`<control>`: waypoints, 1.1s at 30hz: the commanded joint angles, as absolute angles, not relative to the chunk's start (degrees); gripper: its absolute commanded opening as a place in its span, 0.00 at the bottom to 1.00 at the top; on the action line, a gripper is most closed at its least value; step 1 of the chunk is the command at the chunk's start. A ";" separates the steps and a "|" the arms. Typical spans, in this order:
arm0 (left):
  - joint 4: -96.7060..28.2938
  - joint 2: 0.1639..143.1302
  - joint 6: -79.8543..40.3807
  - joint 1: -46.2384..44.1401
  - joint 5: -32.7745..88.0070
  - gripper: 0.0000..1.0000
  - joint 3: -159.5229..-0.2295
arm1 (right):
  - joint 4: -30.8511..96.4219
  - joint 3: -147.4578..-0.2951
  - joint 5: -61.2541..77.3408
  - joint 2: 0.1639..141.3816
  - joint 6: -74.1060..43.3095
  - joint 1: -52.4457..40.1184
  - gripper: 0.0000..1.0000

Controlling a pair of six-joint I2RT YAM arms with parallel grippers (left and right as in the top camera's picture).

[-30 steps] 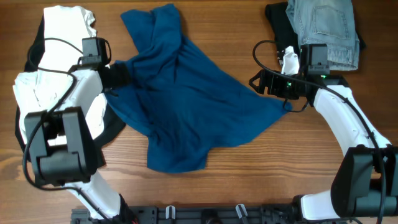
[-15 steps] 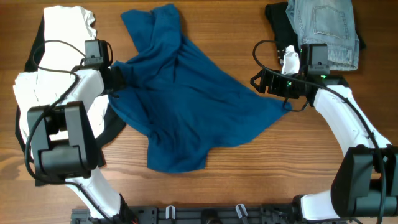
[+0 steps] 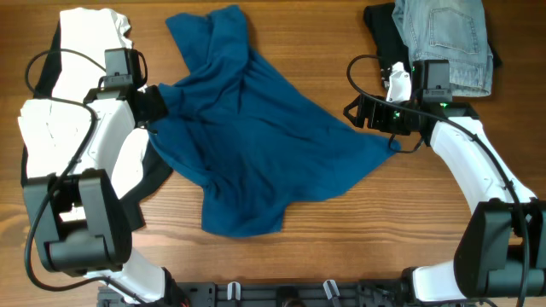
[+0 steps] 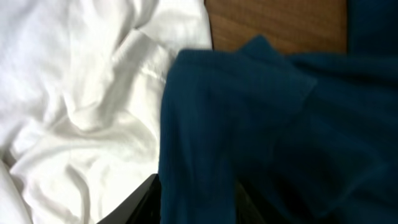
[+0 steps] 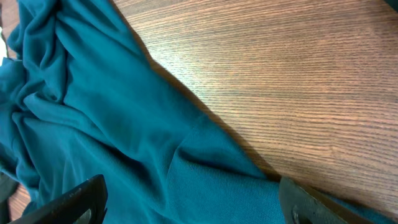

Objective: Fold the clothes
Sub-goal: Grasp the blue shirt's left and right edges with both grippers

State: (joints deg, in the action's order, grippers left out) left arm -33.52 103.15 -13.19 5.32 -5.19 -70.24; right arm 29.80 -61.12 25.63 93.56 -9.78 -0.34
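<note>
Two ends of the large deep-blue knit shirt point(image 3: 256, 145) matter here. You are at the opening step, getting hold of it so it can be spread flat before any fold.

Your left gripper point(image 3: 156, 104) sits at the shirt's left edge, just beside the crumpled white garment point(image 3: 85, 38). Its jaws look narrowed onto a pinch of blue cloth. Your right gripper point(image 3: 358, 113) hovers at the right corner, jaws wide with nothing between them.

Next, I judge, you must close the right one on that corner, then draw both ends apart.

The shirt lies in the middle of the brown wooden table point(image 3: 324, 34), rumpled, twisted at the top and bunched at its lower edge. The light-blue denim piece point(image 3: 448, 38) lies well apart, far right.
</note>
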 commanded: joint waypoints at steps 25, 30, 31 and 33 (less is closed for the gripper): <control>-58.54 91.64 -17.43 4.34 8.34 0.61 -67.53 | 40.45 -49.91 9.78 94.63 -29.45 -11.62 0.78; -51.99 91.64 -21.80 -1.85 11.53 0.58 -57.84 | 38.63 -49.15 9.39 95.48 -32.14 -15.49 0.79; -50.13 91.64 -23.00 -3.20 11.53 0.58 -56.42 | 38.15 -48.77 9.37 95.48 -32.47 -15.53 0.79; -45.87 91.70 -24.69 -6.31 10.50 0.58 -53.36 | 36.67 -47.40 9.39 95.48 -33.15 -15.53 0.78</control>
State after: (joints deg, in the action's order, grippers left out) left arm -50.09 91.57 -20.29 -2.37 9.98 -57.32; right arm 38.00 -49.47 10.39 94.63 -30.83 -15.33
